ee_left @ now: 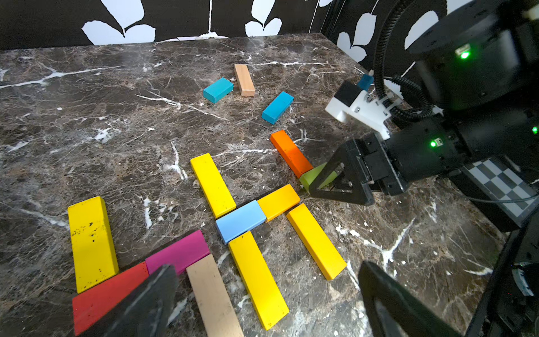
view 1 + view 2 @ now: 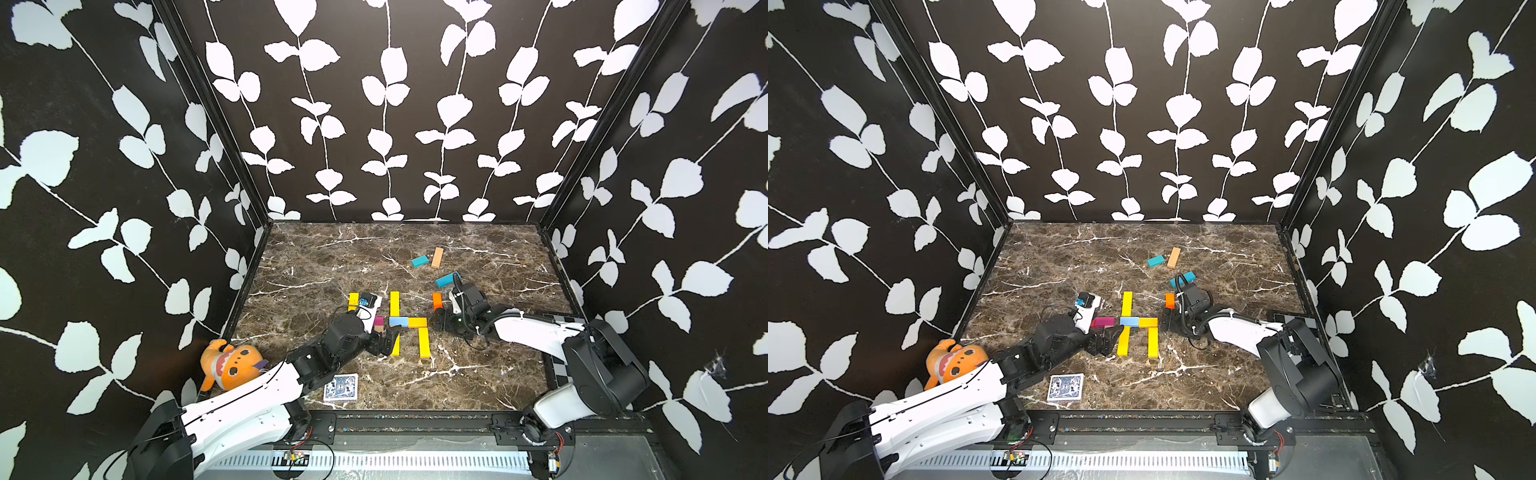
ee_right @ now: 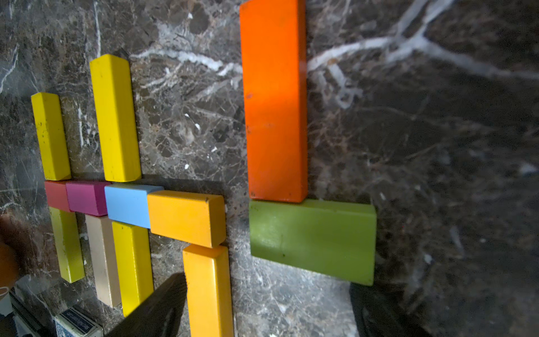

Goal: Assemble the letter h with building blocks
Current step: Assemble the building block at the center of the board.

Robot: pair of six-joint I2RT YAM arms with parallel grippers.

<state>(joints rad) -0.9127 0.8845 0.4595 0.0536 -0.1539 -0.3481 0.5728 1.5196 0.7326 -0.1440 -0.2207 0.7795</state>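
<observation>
Probably light, rigid, slick: green rectangular wooden bar (image 3: 312, 239) lies on tabletop, both pincers agape, empty.

Both top views look down steeply from high above the near edge of the tabletop (image 2: 374, 249), facing the far wall (image 2: 386, 124) and taking in the whole surface. The left wrist camera sits low and close, looking slantwise across the letter h (image 1: 239, 221) toward the far right corner. The right wrist camera hangs very close, almost straight above the orange block (image 3: 274, 102), and shares the same h with every other view.
</observation>
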